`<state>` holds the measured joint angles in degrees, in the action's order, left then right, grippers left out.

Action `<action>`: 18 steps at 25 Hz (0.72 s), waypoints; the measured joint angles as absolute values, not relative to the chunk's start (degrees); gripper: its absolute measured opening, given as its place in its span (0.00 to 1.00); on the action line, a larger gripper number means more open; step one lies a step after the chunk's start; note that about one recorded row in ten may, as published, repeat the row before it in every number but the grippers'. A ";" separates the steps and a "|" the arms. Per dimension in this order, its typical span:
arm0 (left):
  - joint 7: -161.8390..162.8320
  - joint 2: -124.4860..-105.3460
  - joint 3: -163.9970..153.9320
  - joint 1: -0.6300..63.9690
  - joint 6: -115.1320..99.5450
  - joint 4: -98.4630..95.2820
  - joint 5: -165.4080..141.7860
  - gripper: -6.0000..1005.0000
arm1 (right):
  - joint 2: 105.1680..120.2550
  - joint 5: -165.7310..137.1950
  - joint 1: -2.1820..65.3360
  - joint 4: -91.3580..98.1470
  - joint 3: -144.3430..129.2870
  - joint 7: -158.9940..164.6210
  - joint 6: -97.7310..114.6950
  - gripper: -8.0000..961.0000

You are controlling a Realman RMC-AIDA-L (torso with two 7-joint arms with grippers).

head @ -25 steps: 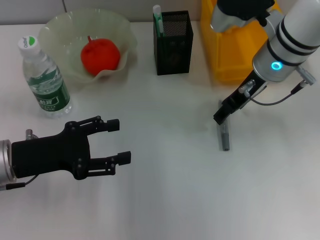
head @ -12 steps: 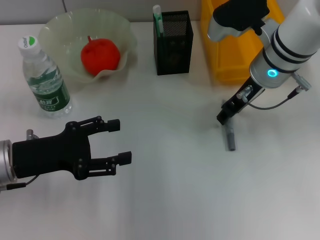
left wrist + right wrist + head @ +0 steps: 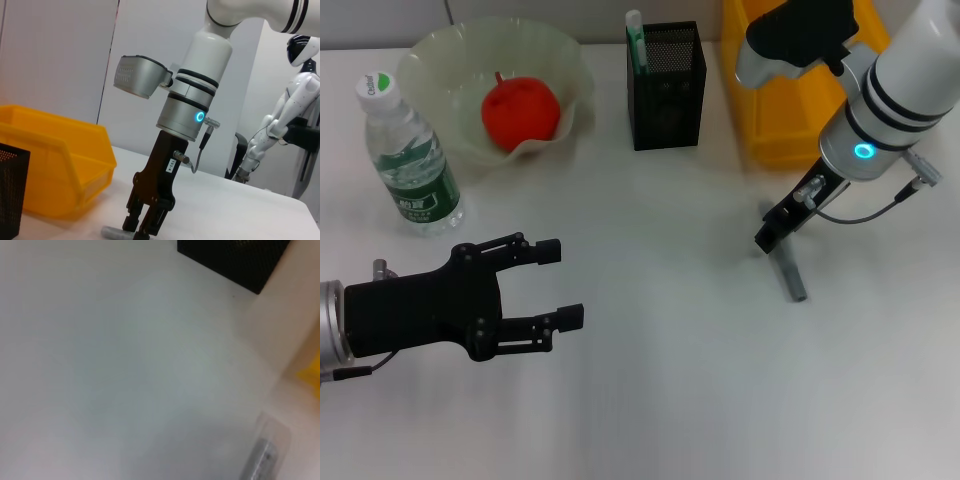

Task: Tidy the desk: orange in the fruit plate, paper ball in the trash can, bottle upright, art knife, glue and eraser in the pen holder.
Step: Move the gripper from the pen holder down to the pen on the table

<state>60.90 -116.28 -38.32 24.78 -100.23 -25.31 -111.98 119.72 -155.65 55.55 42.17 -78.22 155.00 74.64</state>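
Bearing green label: upright bottle [image 3: 408,160]

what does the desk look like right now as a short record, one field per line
orange: in the fruit plate
bottle: upright, beside the plate
pen holder: upright, a white-and-green stick inside
trash can: at the far right
grey stick: flat on the desk
right gripper: at the grey stick's far end
left gripper: fingers open, holding nothing, nearer than the bottle
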 joint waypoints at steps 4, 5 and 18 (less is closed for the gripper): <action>60.90 -116.28 -38.32 24.78 -100.35 -25.31 -111.97 0.84 | 119.72 -155.65 55.52 42.17 -79.13 155.00 74.70 0.48; 60.90 -116.28 -38.32 24.78 -100.39 -25.31 -111.97 0.84 | 119.72 -155.65 55.47 42.24 -79.48 155.00 74.69 0.46; 60.96 -116.28 -38.32 24.80 -100.55 -25.31 -111.93 0.84 | 119.70 -155.64 55.45 42.22 -80.42 155.30 74.54 0.31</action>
